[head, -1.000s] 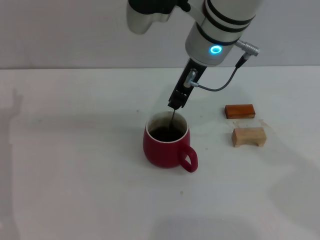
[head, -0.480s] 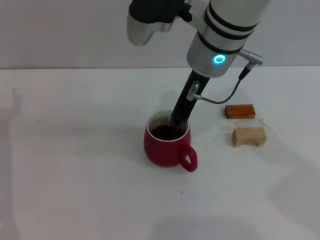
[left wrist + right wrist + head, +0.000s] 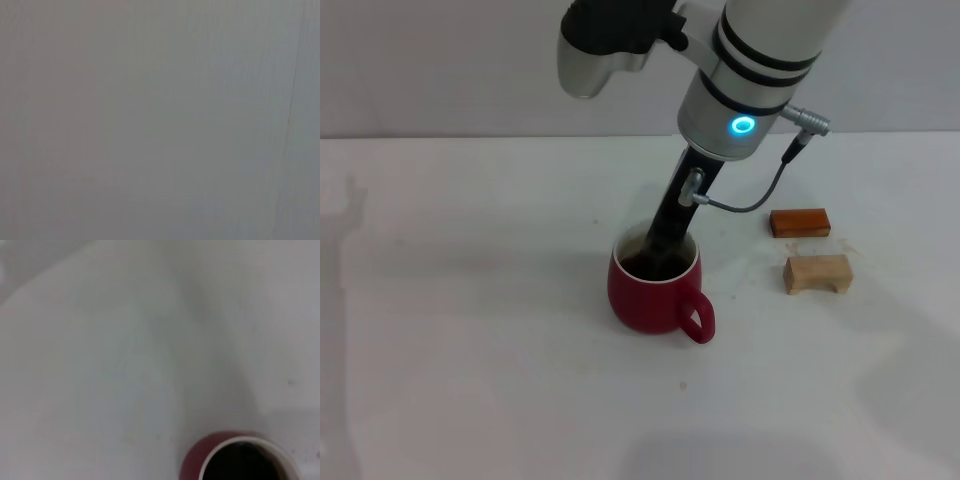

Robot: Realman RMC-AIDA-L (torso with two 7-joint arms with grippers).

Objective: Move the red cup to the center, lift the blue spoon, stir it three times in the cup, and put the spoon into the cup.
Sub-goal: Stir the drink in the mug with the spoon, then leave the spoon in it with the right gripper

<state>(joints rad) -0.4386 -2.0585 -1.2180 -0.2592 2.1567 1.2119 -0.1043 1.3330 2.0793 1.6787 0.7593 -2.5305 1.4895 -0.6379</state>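
A red cup [image 3: 655, 292] is sitting near the middle of a white surface [image 3: 470, 300], its loop handle pointing toward the camera and to the robot's right. The inside of the cup is looking dark and shadowed. The robot's right arm is reaching down from above, and its dark pincer [image 3: 662, 243] is dipping into the mouth of the cup at a slant. The pincer is mostly closed and is most likely gripping something, its tip down inside the cup. The blue spoon is most likely in the cup, held by the pincer. A grey cable [image 3: 750, 200] is looping from the pincer up to the wrist, where a small blue ring light [image 3: 745, 126] is glowing. To the right of the cup, well apart from it, two small blocks are lying on the surface: an orange-brown block [image 3: 800, 222] farther back and a tan wooden block [image 3: 818, 273] nearer. The right wrist view is showing the cup's white rim [image 3: 245, 460] and dark interior. The left wrist view is showing only a plain grey area. No writing or labels are readable anywhere
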